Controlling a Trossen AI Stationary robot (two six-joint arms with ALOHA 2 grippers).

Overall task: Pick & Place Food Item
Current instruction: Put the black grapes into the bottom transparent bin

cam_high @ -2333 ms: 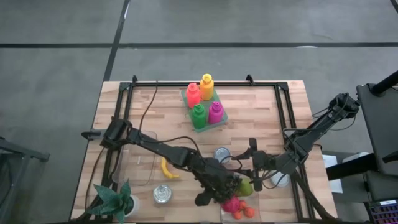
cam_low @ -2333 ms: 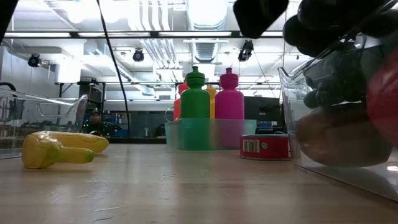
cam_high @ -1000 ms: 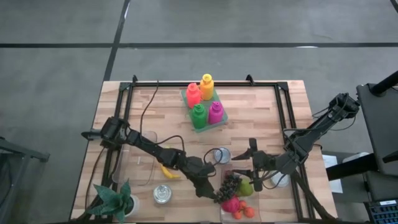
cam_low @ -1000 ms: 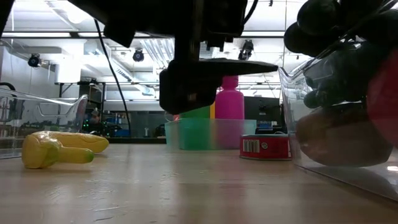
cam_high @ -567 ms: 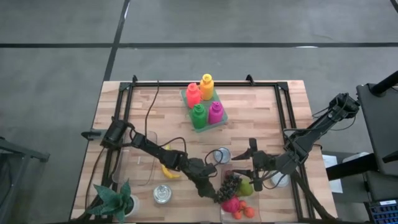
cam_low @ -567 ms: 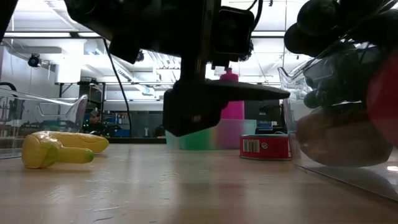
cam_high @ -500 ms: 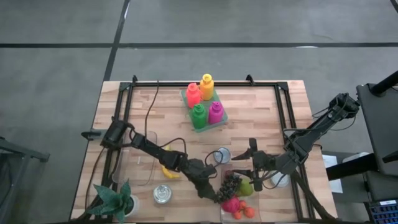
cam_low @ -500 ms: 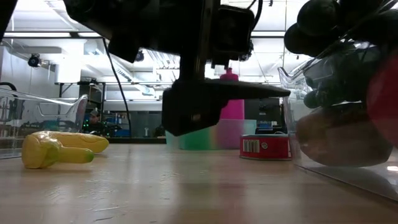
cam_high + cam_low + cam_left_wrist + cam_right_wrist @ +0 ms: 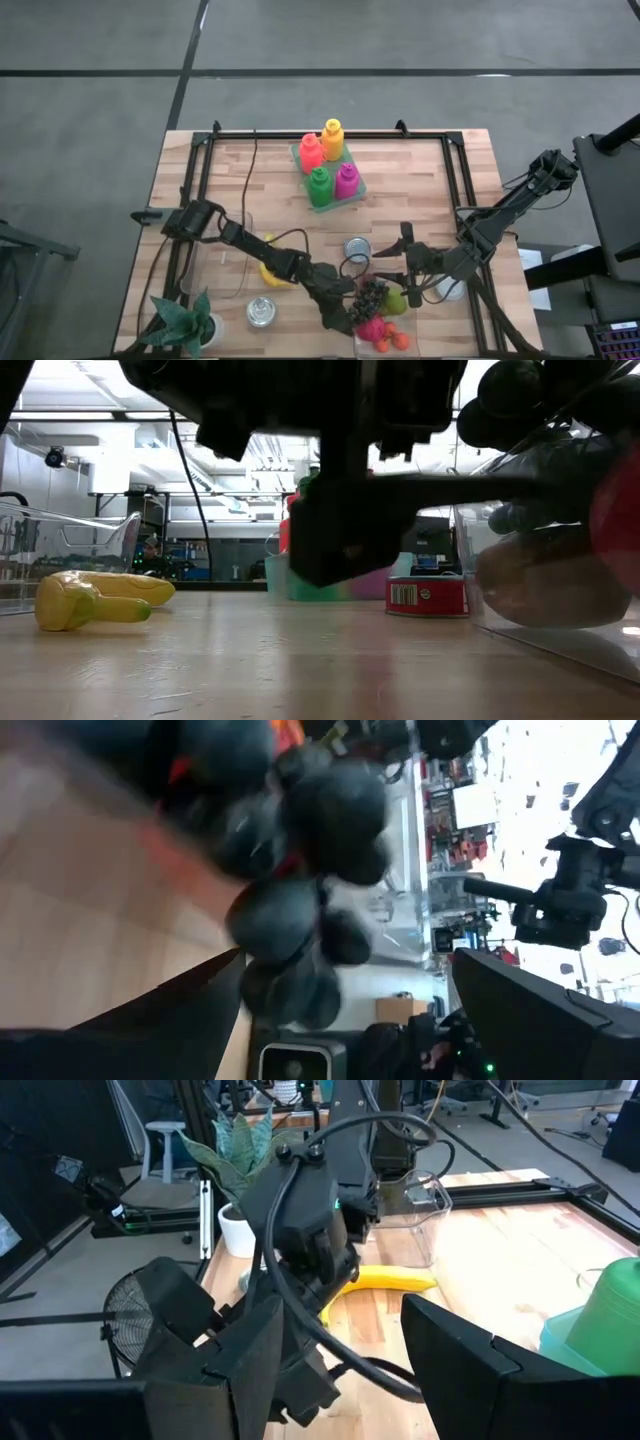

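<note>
Now left pincer (image 9: 345, 318) spread apart, just beside the dark grapes (image 9: 368, 297).

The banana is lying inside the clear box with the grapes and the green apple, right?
No. The high view shows the banana lying on the bare table, left of the clear box. The grapes and green apple really are in that box.
</note>
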